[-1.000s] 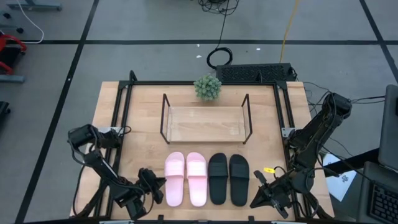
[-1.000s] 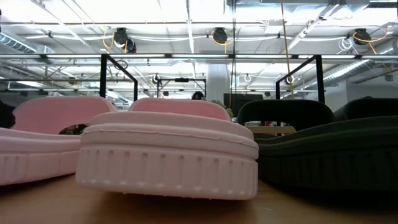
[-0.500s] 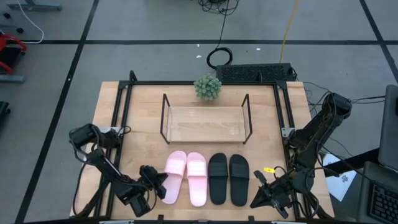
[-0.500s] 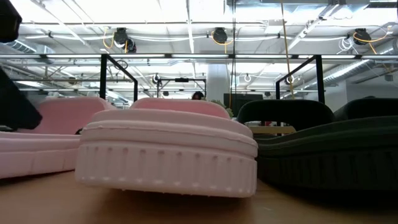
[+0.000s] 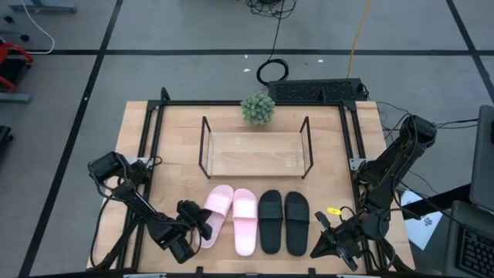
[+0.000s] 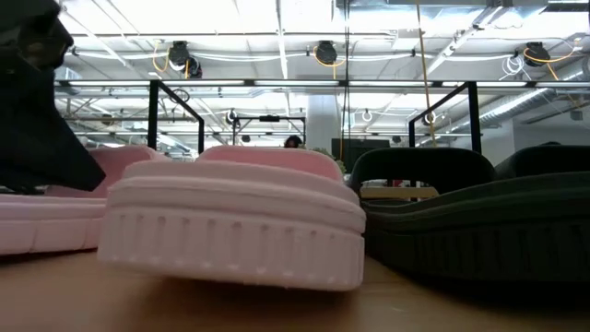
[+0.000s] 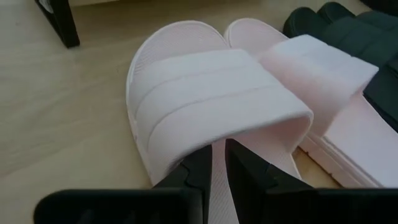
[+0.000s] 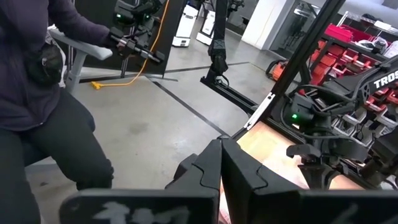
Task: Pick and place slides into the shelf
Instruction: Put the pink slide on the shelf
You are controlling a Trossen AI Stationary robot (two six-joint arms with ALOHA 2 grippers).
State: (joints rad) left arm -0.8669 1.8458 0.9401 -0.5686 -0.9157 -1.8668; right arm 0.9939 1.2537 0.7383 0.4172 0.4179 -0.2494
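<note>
High view: shelf (image 5: 255,151) bare-boarded, left gripper (image 5: 199,224) at pink slide (image 5: 214,212).

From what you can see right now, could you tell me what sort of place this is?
Most likely a robotics lab or workshop: taped lines cross the concrete floor, exposed lights and cable trays hang from the ceiling, and red parts bins stand nearby.

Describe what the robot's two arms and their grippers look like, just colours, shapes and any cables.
Both arms are matte black, built from slim jointed links with chunky rounded joint housings. The left gripper and right gripper each end in two flat, angular black fingers with stepped edges. Thin black cables run along the links. White letters "TROS" are readable on one arm.
</note>
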